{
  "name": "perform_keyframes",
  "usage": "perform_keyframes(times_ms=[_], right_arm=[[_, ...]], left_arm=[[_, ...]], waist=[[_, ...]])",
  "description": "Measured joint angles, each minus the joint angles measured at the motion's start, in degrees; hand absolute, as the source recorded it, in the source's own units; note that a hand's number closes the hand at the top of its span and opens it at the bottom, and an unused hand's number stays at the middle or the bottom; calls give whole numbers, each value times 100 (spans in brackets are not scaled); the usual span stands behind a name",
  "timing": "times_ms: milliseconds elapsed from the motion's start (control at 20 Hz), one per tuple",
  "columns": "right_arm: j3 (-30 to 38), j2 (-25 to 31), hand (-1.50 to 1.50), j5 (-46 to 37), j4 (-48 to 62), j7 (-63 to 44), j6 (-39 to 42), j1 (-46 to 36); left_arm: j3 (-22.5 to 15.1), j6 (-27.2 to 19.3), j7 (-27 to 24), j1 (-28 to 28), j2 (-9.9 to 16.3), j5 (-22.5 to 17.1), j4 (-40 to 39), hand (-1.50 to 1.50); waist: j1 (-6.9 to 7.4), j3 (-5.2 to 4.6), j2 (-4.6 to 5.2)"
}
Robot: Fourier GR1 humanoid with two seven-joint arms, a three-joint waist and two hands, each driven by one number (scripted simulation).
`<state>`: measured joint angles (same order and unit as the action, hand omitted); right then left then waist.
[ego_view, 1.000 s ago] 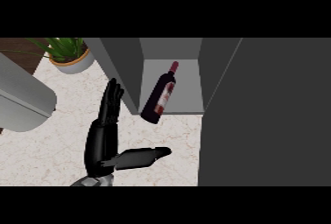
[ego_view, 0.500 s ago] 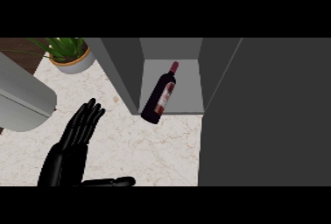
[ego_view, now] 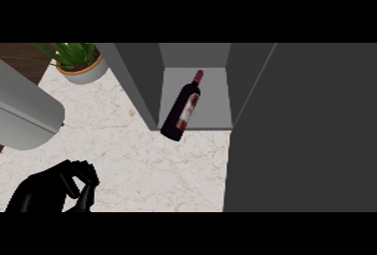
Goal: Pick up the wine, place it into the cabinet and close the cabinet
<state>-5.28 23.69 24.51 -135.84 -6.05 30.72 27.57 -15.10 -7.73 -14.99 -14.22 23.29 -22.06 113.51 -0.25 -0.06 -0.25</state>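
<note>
A dark wine bottle with a red-and-white label lies tilted inside the open grey cabinet. Its neck points to the back and its base juts out over the cabinet's front edge. The cabinet door is a wide dark grey panel filling the right side of the view. My left hand is at the lower left over the counter, well apart from the bottle, fingers curled and holding nothing. My right hand does not show.
A potted green plant stands at the back left. A large rounded grey object lies along the left edge. Pale marble counter stretches between my hand and the cabinet.
My left hand has drawn back down and to the left, away from the cabinet, and its straight fingers have curled in. The bottle has not moved.
</note>
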Motion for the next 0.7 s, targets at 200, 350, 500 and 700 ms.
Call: perform_keyframes(times_ms=[200,350,500,700], right_arm=[[-166,-39,150,16,0,-127,-29,-160],[-450,-44,150,50,15,-379,-102,-442],[-752,-52,150,84,26,-547,-94,-633],[-1285,-180,150,117,30,-910,-284,-1095]], left_arm=[[383,388,-87,-78,140,-269,-110,150],[498,557,-116,-277,206,-336,45,150],[723,761,-162,-375,279,-472,2,150],[936,1025,-187,-483,359,-645,-2,150]], waist=[[13,1,11],[54,0,16],[64,0,18],[84,0,23]])
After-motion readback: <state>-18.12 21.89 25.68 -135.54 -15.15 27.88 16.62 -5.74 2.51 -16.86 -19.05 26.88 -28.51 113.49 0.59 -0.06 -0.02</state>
